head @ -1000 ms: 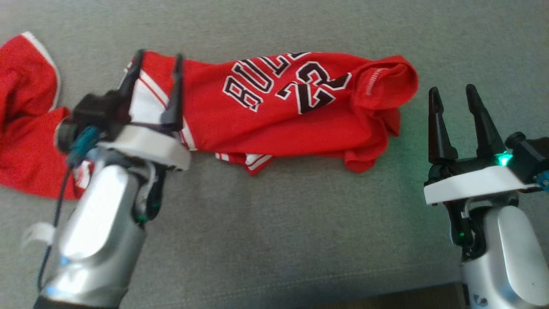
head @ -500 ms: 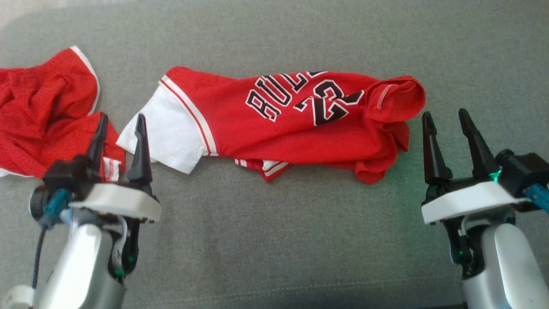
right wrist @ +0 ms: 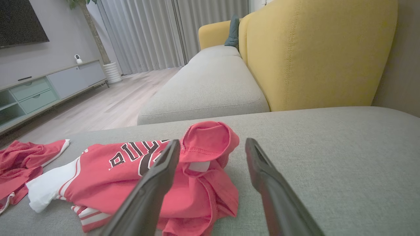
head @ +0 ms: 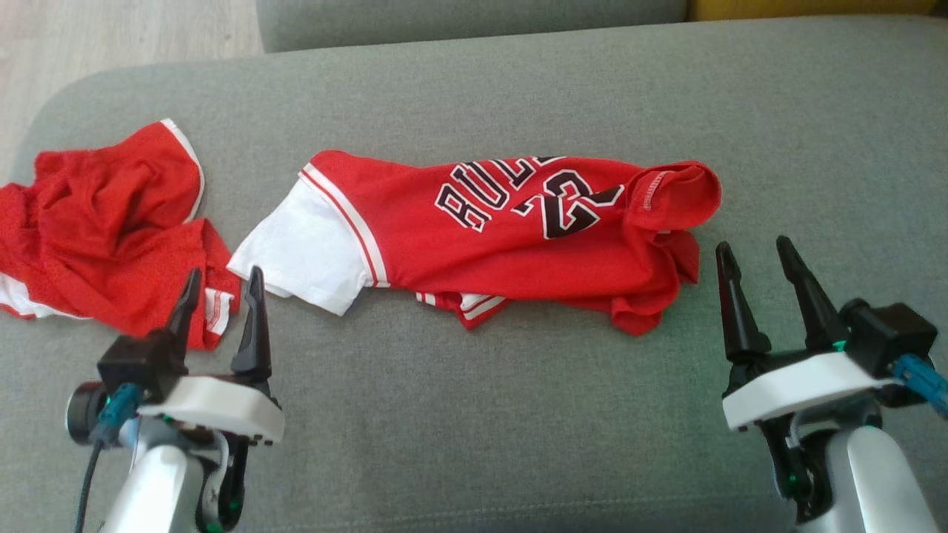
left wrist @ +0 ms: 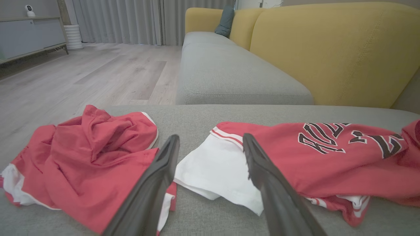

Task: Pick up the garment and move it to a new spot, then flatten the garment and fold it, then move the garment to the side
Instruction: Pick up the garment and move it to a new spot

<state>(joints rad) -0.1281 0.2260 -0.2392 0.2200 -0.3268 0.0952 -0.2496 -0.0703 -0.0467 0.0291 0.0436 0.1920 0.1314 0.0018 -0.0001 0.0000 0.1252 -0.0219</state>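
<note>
**Desk:** What has moved?

**Photographer:** The left gripper (head: 225,272) has drawn back off the jersey (head: 489,237). It was over the white sleeve (head: 304,255) a second ago and now hovers low, near a second red garment (head: 111,229), fingers spread and empty.

**Desk:** And the jersey?

**Photographer:** It lies rumpled across the grey sofa seat (head: 474,414), lettering up, between the two grippers and touched by neither. The right gripper (head: 752,244) stands just beside its bunched end, fingers spread, holding nothing.
</note>
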